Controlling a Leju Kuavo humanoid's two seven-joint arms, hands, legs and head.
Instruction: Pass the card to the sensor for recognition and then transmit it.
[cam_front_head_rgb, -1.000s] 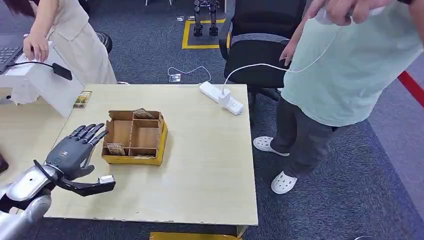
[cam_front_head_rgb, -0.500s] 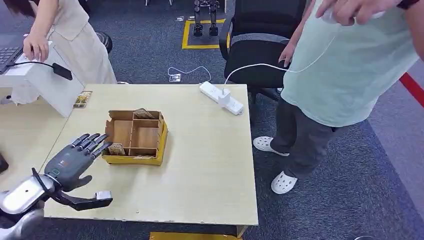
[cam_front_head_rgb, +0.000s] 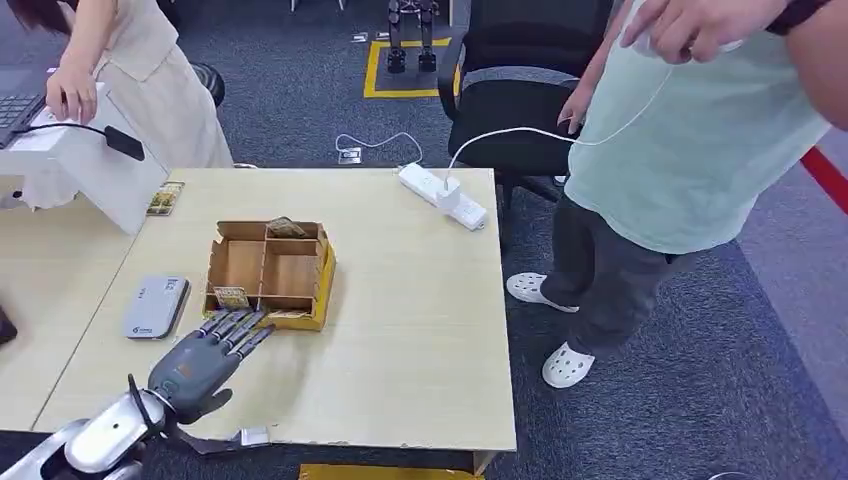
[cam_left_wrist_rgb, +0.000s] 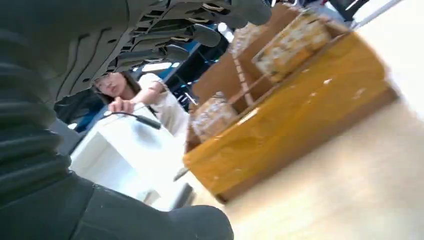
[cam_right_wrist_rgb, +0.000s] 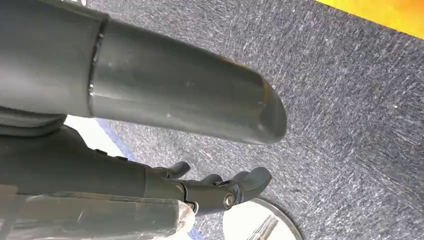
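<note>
Left hand (cam_front_head_rgb: 200, 362), fingers (cam_front_head_rgb: 240, 327) released and empty, hovers at the divided box (cam_front_head_rgb: 270, 272) front, positioned to pick the card (cam_front_head_rgb: 231, 297); right hand fingers are open and empty.

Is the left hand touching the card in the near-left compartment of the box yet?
Apart. In the left wrist view the fingers hang above the card in the box, with background visible between.

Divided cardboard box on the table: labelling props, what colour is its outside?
Yellow, clearest in the left wrist view.

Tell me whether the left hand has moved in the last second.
Yes. The left hand has shifted rightward and nearer the table's front edge; its fingertips now reach the divided box's front-left corner.
</note>
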